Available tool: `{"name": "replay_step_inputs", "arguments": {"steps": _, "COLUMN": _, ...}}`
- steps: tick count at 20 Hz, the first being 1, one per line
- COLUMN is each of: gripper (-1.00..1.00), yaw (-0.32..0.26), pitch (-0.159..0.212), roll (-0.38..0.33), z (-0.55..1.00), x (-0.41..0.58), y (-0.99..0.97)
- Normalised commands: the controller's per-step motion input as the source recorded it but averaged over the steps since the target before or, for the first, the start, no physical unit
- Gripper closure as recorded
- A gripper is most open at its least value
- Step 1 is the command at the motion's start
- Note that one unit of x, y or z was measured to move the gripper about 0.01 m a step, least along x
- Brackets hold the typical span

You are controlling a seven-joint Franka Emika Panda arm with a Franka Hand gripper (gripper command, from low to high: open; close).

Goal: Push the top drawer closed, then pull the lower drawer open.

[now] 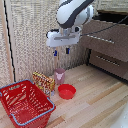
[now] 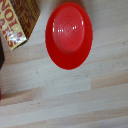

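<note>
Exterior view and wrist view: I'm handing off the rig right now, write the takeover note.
Gripper: open, holding nothing, hanging in the air above the red bowl, away from the drawers.
Top drawer: at the exterior view's right, pulled out.
Lower drawer: below it, front looks shut.
Done: nothing yet.
Left: push the top drawer closed, then pull the lower drawer open by its bar handle.

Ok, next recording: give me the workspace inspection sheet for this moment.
Surface: light wooden floor.
Job's things: top drawer stands partly open; lower drawer looks shut.
Clutter: red shopping basket, red bowl, pink cup, yellow box.
Grippers: gripper hangs open above the cup, holding nothing.
Cables: black cable trails from the arm.
Surroundings: woven wall panel.
</note>
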Motion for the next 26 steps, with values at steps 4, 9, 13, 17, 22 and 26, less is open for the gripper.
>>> {"name": "replay_step_inputs", "arguments": {"steps": 4, "gripper": -1.0, "yaw": 0.088, "pitch": 0.007, "roll": -0.042, "z": -0.08, "x": -0.206, "y": 0.07}}
{"name": "replay_step_inputs", "arguments": {"steps": 9, "gripper": -1.0, "yaw": 0.093, "pitch": 0.0, "roll": -0.12, "z": -0.03, "x": -0.393, "y": 0.0}}
{"name": "replay_step_inputs", "arguments": {"steps": 13, "gripper": -1.0, "yaw": 0.095, "pitch": 0.0, "roll": -0.265, "z": 0.16, "x": -0.201, "y": 0.0}}
{"name": "replay_step_inputs", "arguments": {"steps": 17, "gripper": -1.0, "yaw": 0.104, "pitch": 0.0, "roll": -0.34, "z": 0.19, "x": -0.039, "y": -0.02}}
{"name": "replay_step_inputs", "arguments": {"steps": 22, "gripper": -1.0, "yaw": 0.128, "pitch": -0.001, "roll": -0.337, "z": 0.11, "x": 0.0, "y": -0.06}}
{"name": "replay_step_inputs", "arguments": {"steps": 26, "gripper": -1.0, "yaw": 0.126, "pitch": 0.0, "roll": -0.347, "z": 0.08, "x": 0.0, "y": -0.05}}
